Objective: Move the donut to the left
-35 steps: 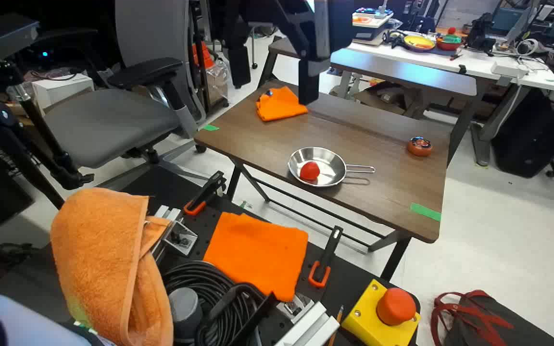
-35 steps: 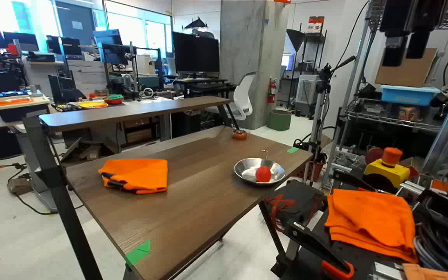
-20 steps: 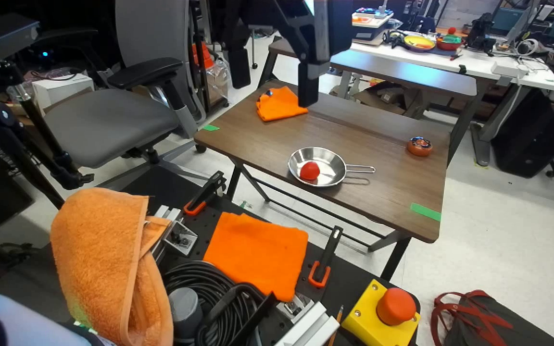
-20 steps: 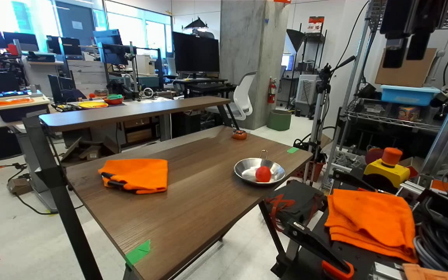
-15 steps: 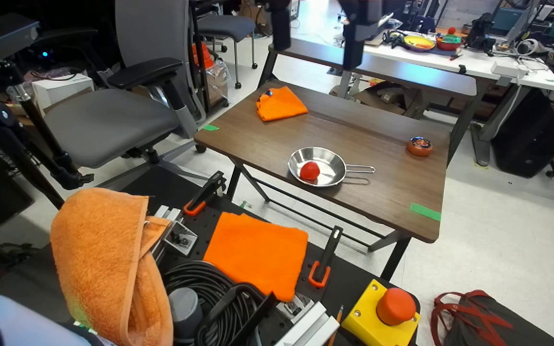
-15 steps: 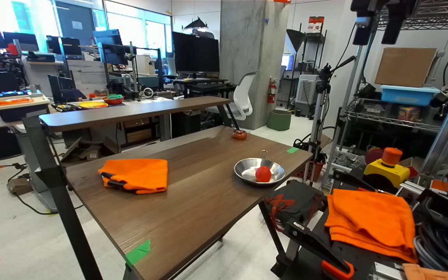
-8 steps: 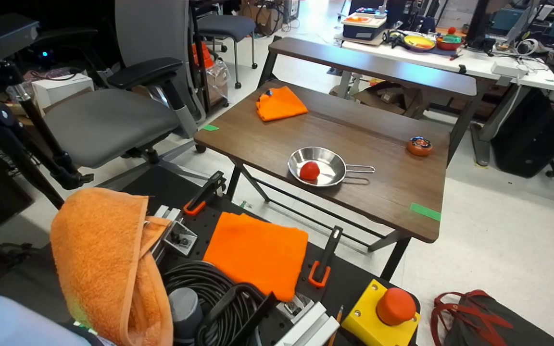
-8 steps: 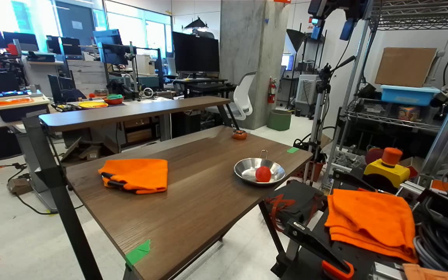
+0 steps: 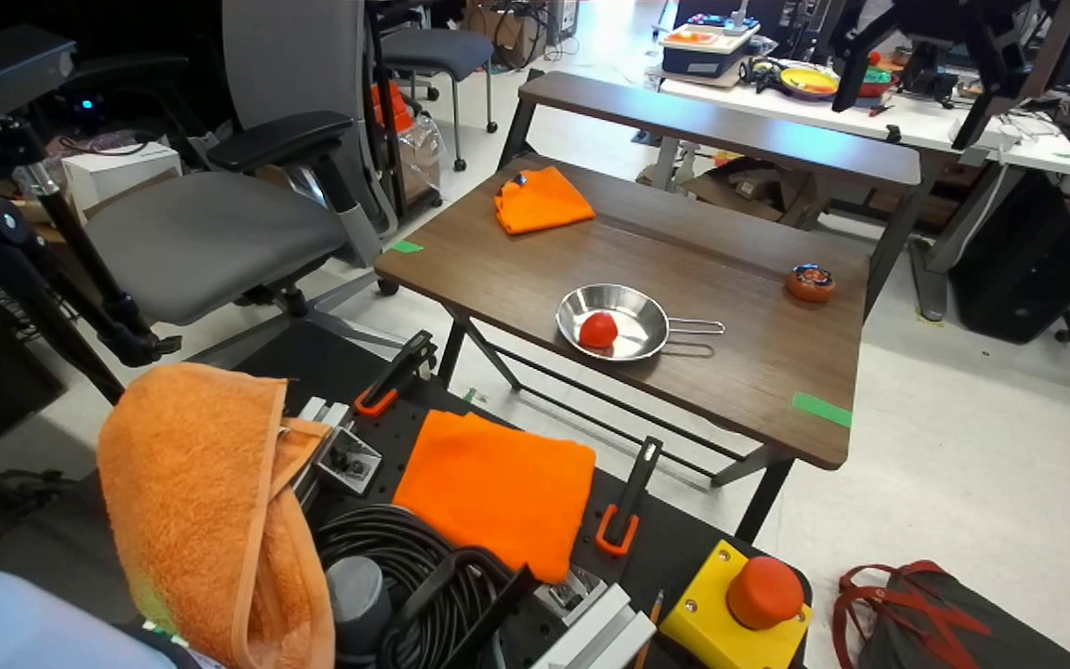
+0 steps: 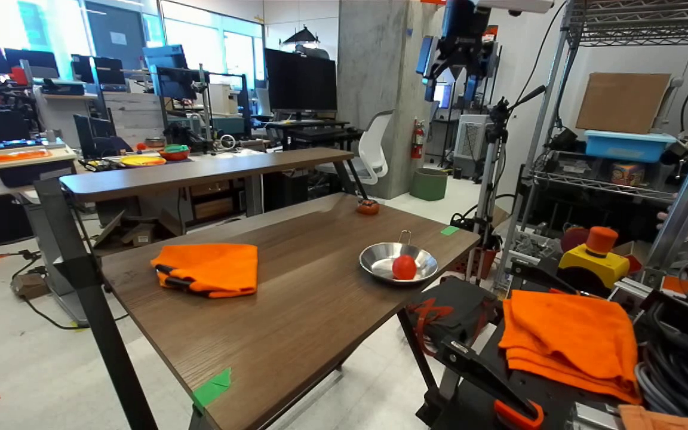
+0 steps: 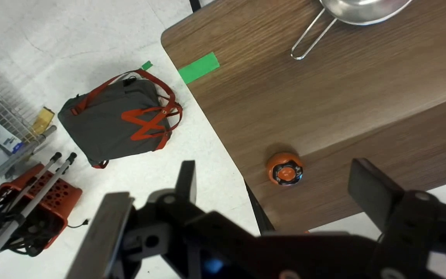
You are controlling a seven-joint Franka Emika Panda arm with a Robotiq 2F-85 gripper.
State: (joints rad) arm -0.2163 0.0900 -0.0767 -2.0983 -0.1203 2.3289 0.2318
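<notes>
None of the move looks done: the donut [image 9: 810, 283] sits on the table [image 9: 507, 274] near one end, apart from the pan [image 9: 637, 325], untouched. The gripper [image 9: 905, 116] hangs well above the table, jaws wide apart and holding nothing; the wrist view shows the donut between them. Lowering, gripping, carrying left and releasing all seem to remain.

"What's the pincer [image 10: 450, 91] wearing?"

"Mostly black; round screws [image 11: 422, 196] are dotting its angular links [image 11: 219, 232], and a grey plate [image 11: 105, 230] is flanking one side (a blurred blue patch [image 11: 212, 265] is showing too)."

"And the arm [image 10: 517, 5]?"

"One stretch is showing white."
</notes>
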